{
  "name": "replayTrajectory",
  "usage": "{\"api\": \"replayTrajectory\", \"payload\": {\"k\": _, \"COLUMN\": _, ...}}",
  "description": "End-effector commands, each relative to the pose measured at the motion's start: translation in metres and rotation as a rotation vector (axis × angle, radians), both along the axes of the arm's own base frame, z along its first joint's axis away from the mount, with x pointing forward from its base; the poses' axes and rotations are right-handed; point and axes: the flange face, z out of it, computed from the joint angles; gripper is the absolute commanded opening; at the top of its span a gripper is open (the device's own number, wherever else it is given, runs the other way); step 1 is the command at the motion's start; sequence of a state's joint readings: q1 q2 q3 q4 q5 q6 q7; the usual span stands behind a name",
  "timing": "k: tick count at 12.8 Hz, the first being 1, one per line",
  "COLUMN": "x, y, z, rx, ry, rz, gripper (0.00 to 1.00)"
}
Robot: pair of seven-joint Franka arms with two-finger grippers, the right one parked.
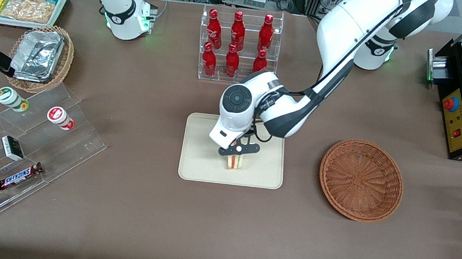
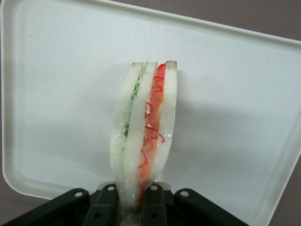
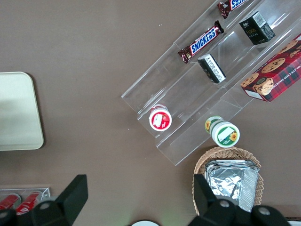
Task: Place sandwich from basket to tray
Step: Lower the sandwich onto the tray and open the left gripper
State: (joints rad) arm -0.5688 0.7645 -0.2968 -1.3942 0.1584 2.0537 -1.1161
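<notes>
Sandwich (image 2: 143,136), a small triangular wedge of pale bread with red, white and green filling layers, stands on edge between the fingers of the left arm's black end effector (image 1: 236,154), which is clamped on it. It is held over the flat cream-beige rectangular tray (image 1: 200,161) with rounded corners, in the half of the tray nearer the front camera and roughly midway along that edge. Gripping the bread faces keeps the layers pressed together and the filling edge turned outward, so the wedge can likely be set down on its narrow side without falling apart.

The round reddish-brown woven wicker basket (image 1: 361,180) sits apart from the tray, toward the working arm's end of the counter (image 1: 213,238), and nothing shows in it. By that, the carry looks finished and only the release seems left.

Whether the sandwich already touches the tray is hard to tell: from the front the end effector covers its upper part, and the wrist camera shows its shadow on the tray but not the contact line. The held end of the wedge is hidden between the finger pads (image 2: 106,207), and a thin clear wrap seems to cover it.
</notes>
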Motion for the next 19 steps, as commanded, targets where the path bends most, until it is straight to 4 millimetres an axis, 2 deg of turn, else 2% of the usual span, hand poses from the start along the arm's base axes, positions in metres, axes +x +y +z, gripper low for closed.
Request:
{"api": "replayTrajectory", "payload": {"k": 1, "x": 0.003, "y": -0.008, "z": -0.003, "rx": 0.013, "ry": -0.025, "rz": 0.016, "gripper": 0.00}}
{"api": "replayTrajectory", "payload": {"k": 7, "x": 0.006, "y": -0.010, "z": -0.016, "rx": 0.028, "ry": -0.026, "rz": 0.083, "gripper": 0.00}}
{"api": "replayTrajectory", "payload": {"k": 8, "x": 0.007, "y": -0.009, "z": -0.017, "rx": 0.029, "ry": -0.024, "rz": 0.082, "gripper": 0.31}}
{"api": "replayTrajectory", "payload": {"k": 9, "x": 0.009, "y": -0.007, "z": -0.016, "rx": 0.027, "ry": -0.024, "rz": 0.086, "gripper": 0.78}}
{"api": "replayTrajectory", "payload": {"k": 10, "x": 0.009, "y": -0.007, "z": -0.014, "rx": 0.025, "ry": -0.027, "rz": 0.085, "gripper": 1.00}}
{"api": "replayTrajectory", "payload": {"k": 15, "x": 0.018, "y": -0.001, "z": 0.021, "rx": 0.023, "ry": -0.032, "rz": 0.089, "gripper": 1.00}}
{"api": "replayTrajectory", "payload": {"k": 16, "x": 0.032, "y": 0.010, "z": 0.032, "rx": 0.018, "ry": -0.025, "rz": 0.117, "gripper": 1.00}}
{"api": "replayTrajectory", "payload": {"k": 19, "x": 0.035, "y": 0.015, "z": 0.070, "rx": 0.012, "ry": -0.037, "rz": 0.113, "gripper": 1.00}}
